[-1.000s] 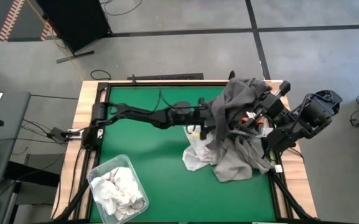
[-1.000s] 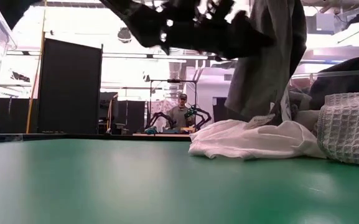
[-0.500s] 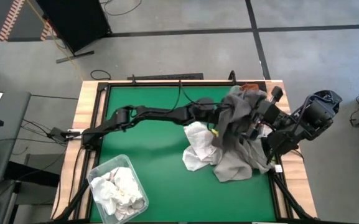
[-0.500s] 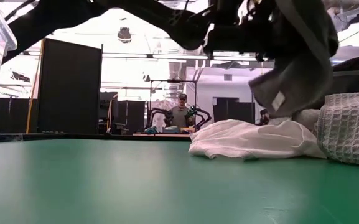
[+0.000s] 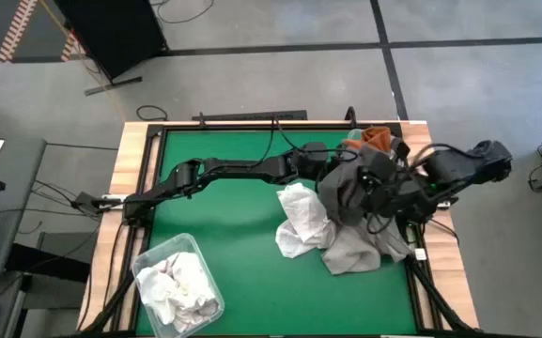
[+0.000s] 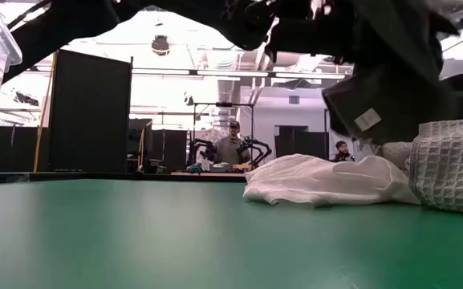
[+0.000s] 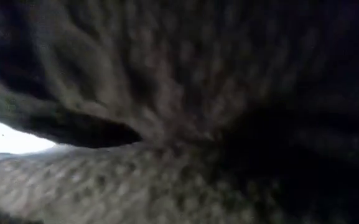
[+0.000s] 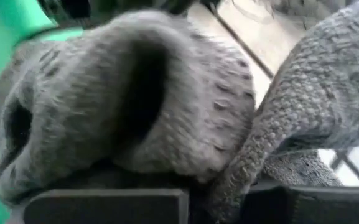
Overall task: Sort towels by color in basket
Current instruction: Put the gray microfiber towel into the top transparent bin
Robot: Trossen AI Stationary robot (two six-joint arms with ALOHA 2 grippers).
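At the table's near-left corner sits the bin (image 5: 148,261), already holding white towels (image 5: 181,286). From the left edge the left arm reaches across to the right half, and its gripper (image 5: 332,178) is buried in the lifted dark grey towel (image 5: 350,188). Its wrist view shows nothing but cloth, so I cannot tell how its fingers stand. Below and just left of that towel a white towel (image 5: 299,221) lies loose on the green, touching the light grey towel (image 5: 360,249) spread toward the near-right corner. An orange towel (image 5: 376,138) peeks out at the far-right corner. The right gripper (image 5: 397,192) meets the same dark grey towel from the right edge, and in its wrist view grey cloth is bunched between its fingers (image 8: 104,205).

To do this well, only one gripper should carry. The other should back out cleanly, so the towel lifts free without dragging the pile beneath it.
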